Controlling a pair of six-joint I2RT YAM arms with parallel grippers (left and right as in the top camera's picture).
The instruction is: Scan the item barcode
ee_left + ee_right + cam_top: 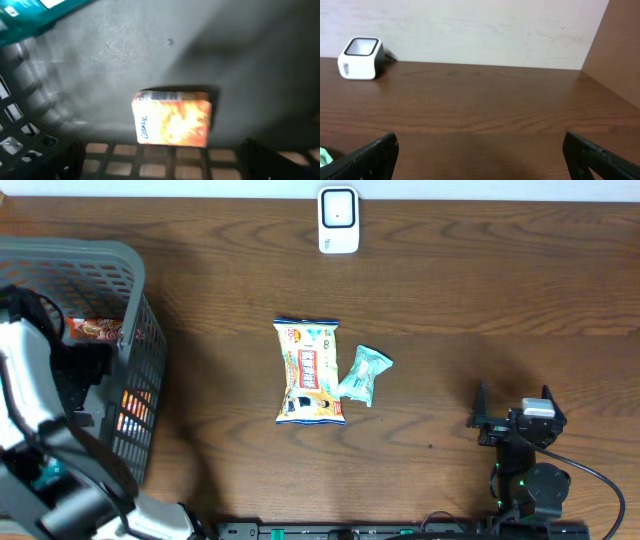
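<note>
My left gripper (162,167) is down inside the grey basket (135,290), open, its dark fingers (70,160) spread on either side of an orange box (172,119) that lies flat on the basket floor just ahead of them. They do not touch the box. On the table lie a yellow-and-white snack bag (310,372) and a small mint-green packet (362,373), touching each other. The white barcode scanner (338,220) stands at the far edge and also shows in the right wrist view (360,58). My right gripper (512,408) rests open and empty near the front right.
A teal package (30,12) lies in the basket's near part, and more packaged goods (95,330) show through its mesh wall. A pale wall (470,30) rises behind the table. The mint-green packet's edge (324,156) peeks in beside my right gripper's left finger.
</note>
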